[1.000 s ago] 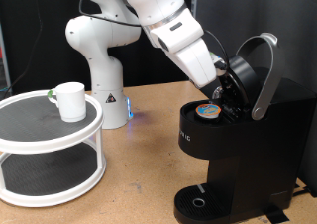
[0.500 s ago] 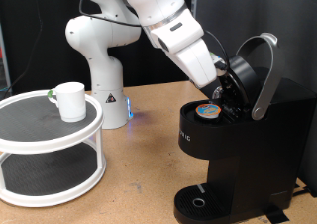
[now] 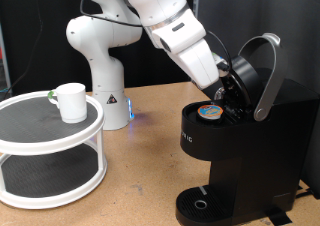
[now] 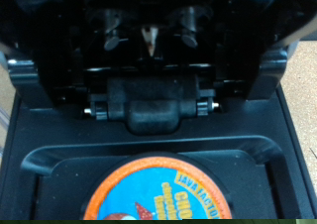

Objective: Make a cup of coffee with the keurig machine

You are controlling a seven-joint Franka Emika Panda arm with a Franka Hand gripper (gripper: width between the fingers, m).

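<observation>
The keurig machine (image 3: 250, 151) stands at the exterior view's right with its lid raised and its silver-grey handle (image 3: 266, 76) tilted up. A pod with an orange-and-blue top (image 3: 210, 111) sits in the open holder; it also shows in the wrist view (image 4: 163, 192), below the lid's needle (image 4: 151, 38). My gripper (image 3: 228, 89) is in front of the open lid, just above and behind the pod, dark against the black machine. No fingers show in the wrist view. The white cup (image 3: 71, 101) stands on a round shelf at the exterior view's left, far from the gripper.
The cup's stand is a white two-tier round shelf (image 3: 40, 136). The arm's white base (image 3: 105, 81) stands behind it on the wooden table (image 3: 140, 176). The machine's round drip base (image 3: 205, 203) has nothing on it.
</observation>
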